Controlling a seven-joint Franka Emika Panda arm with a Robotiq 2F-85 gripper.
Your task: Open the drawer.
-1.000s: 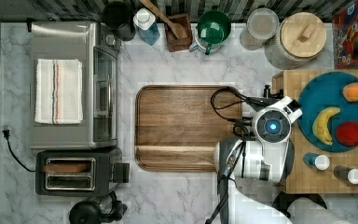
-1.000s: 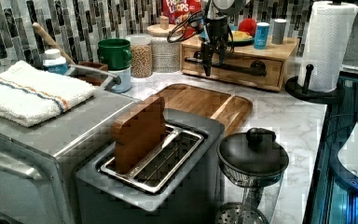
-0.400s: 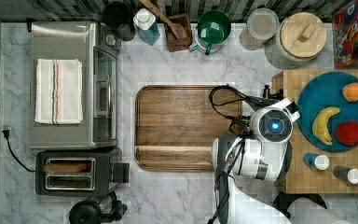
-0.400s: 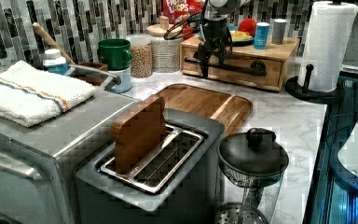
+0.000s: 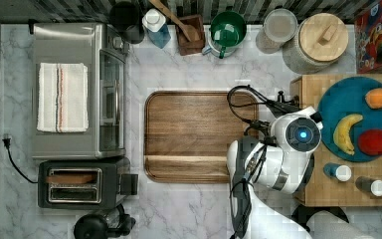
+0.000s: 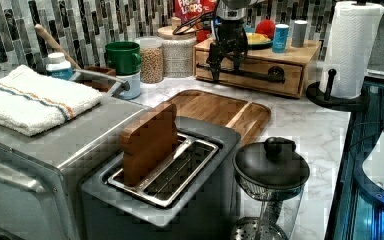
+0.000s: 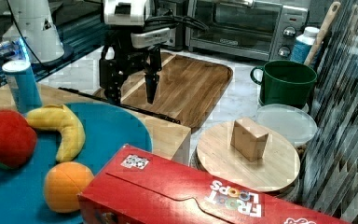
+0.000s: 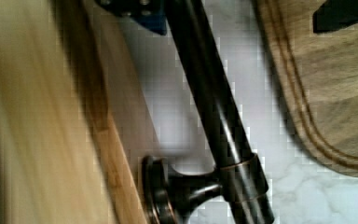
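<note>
The light-wood drawer (image 6: 260, 61) sits under the butcher-block top, its front flush with the box. Its long black bar handle (image 6: 255, 75) runs across that front. My gripper (image 6: 226, 70) points down at the handle's end on the left view's left. It is open, with one finger on each side of the bar. In the right view the gripper (image 7: 131, 95) straddles the handle (image 7: 165, 117) in the same way. The wrist view has the bar (image 8: 214, 107) and its mount post (image 8: 186, 186) close up, and the dark fingertips (image 8: 137, 11) stand apart from each other.
The darker wooden tray (image 5: 194, 134) lies on the marble right before the drawer front. A blue plate (image 5: 345, 94) with fruit and two small bottles sit on the butcher-block top (image 5: 328, 189). A paper towel holder (image 6: 350, 50) stands beside the drawer; toaster (image 5: 79, 184) and toaster oven (image 5: 74, 89) are farther off.
In the top view the wrist has shifted a little to the right, toward the drawer front. The gripper stays open at the handle and the drawer has not moved.
</note>
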